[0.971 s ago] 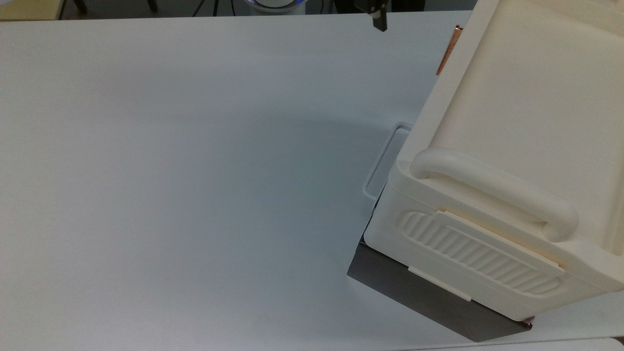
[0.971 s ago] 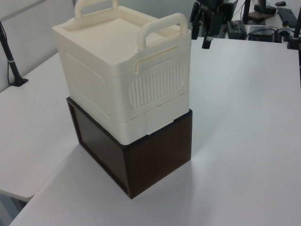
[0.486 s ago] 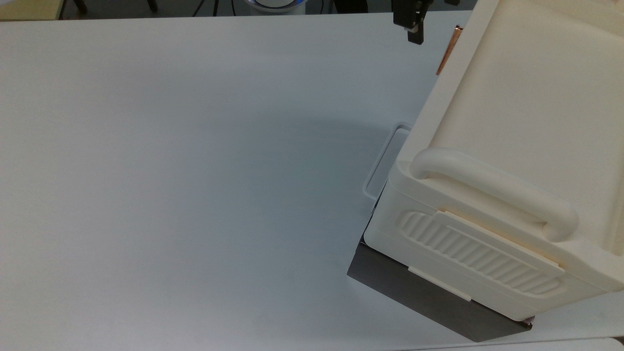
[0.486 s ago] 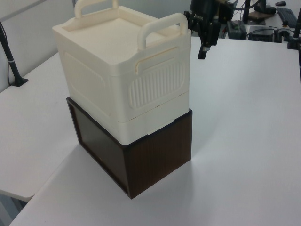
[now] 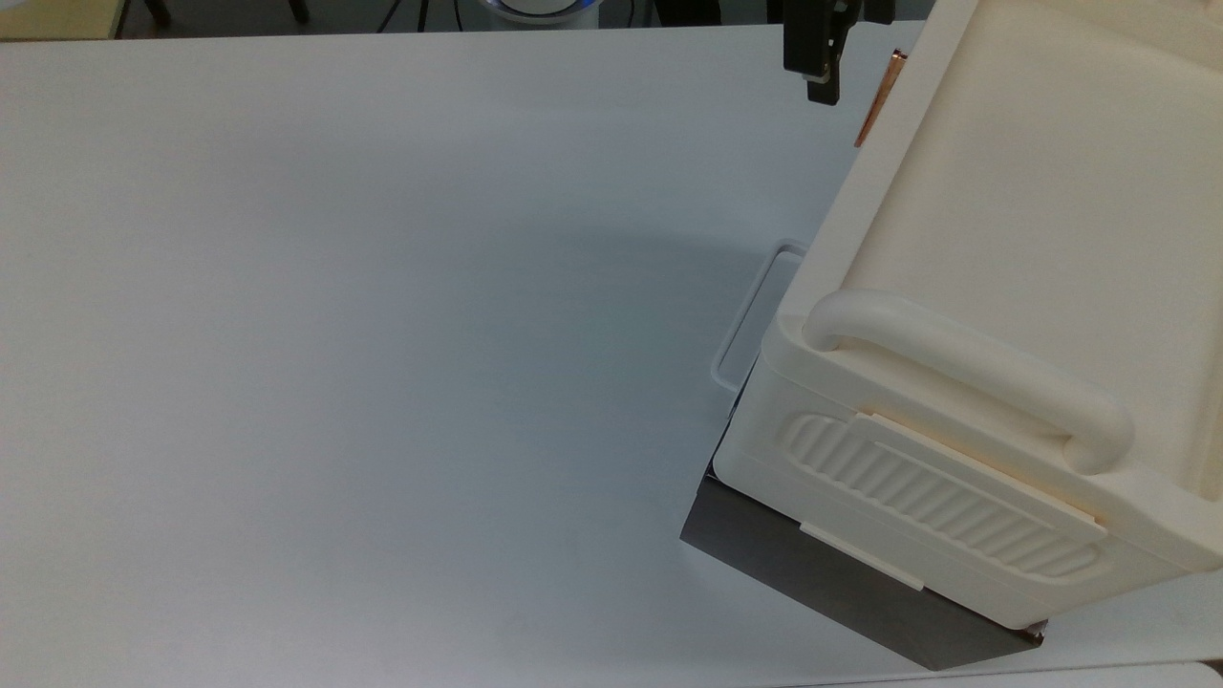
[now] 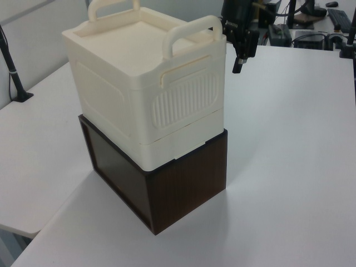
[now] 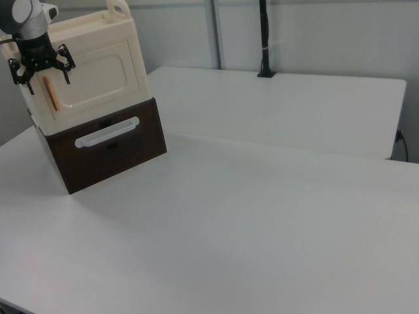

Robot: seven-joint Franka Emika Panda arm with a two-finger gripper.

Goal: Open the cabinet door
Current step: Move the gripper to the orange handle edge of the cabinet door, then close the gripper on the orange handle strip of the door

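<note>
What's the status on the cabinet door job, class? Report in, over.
Gripper open, fingers spread, level with the copper handle. Cabinet door shut flush. Nothing between gripper and handle; white table around the cabinet.

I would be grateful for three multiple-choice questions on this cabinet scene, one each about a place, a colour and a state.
1. What does the cream plastic cabinet stand on?
A. a dark brown wooden drawer box
B. a blue crate
C. the bare table

2. What colour is the small bar handle on the flat cream cabinet door?
A. green
B. copper
C. black

3. How does the cabinet door stand?
A. swung wide open
B. taken off
C. shut, flush with the cabinet front

Answers:
1 A: the left view shows the dark brown drawer box right under the cabinet.
2 B: the bar handle looks copper in the right view, where the black gripper hovers just above it.
3 C: the cabinet door lies flat in its frame.
</note>
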